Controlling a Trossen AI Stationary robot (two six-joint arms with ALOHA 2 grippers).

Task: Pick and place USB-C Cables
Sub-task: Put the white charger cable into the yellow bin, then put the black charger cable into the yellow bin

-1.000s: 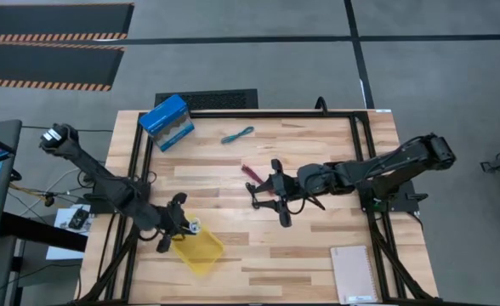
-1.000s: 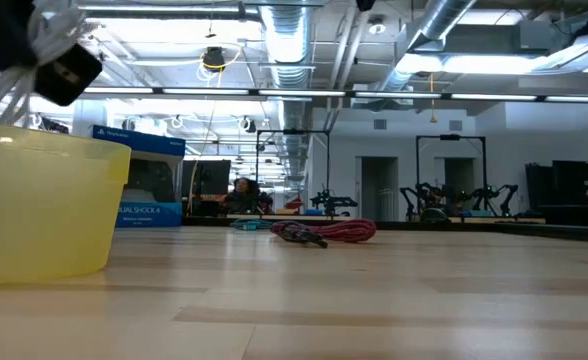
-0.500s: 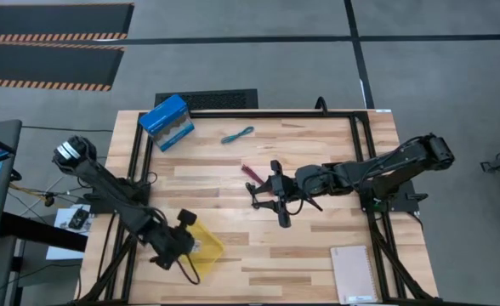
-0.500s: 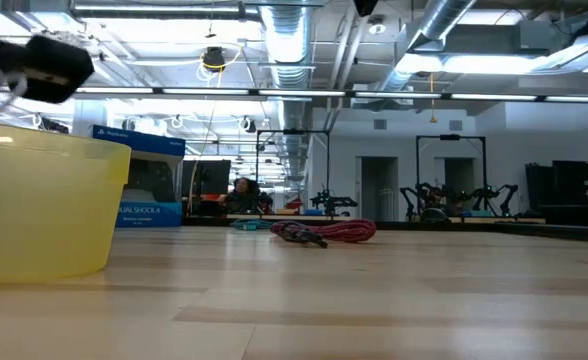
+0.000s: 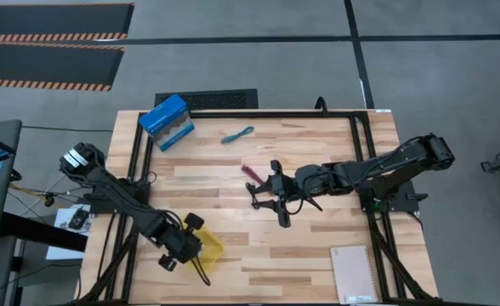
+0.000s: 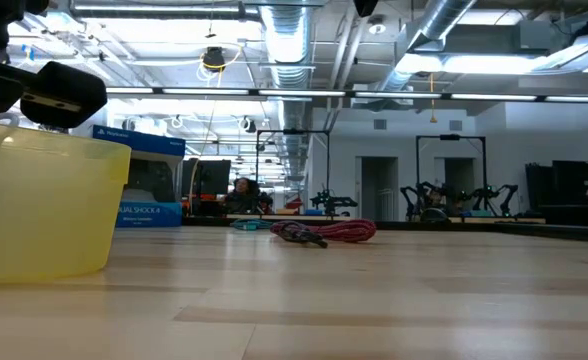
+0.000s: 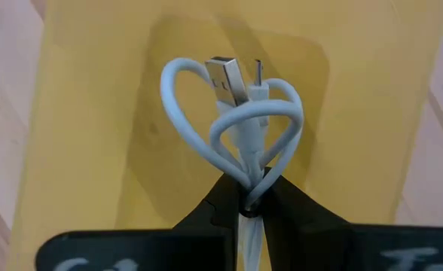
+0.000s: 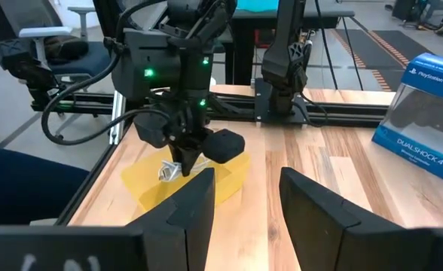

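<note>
The left gripper [image 7: 248, 202] hangs over the yellow tray [image 5: 209, 247] at the table's near left corner, its fingers pinched tight on the white cable [image 7: 236, 120], whose loops and metal plug stand clear above the tray's floor without touching it. From above, the arm itself covers most of the tray and the white cable cannot be made out there at all; at table height only the tray's wall [image 6: 44, 205] and a dark part of the arm above it show, cut off by the picture's edge. The right gripper [image 5: 271, 202] rests over the middle of the table with its fingers [image 8: 195, 203] spread wide and holding nothing. The dark red cable [image 5: 252, 173] lies just beyond it, toward the far side, and the teal cable [image 5: 237, 135] lies farther still, near the blue box [image 5: 166, 121] at the far left. In the low view the teal cable is only a small smudge behind the dark red cable [image 6: 324, 232]. A black cable can be picked out there, in front of the dark red one. A notebook [image 5: 353, 274] lies at the near right corner.
</note>
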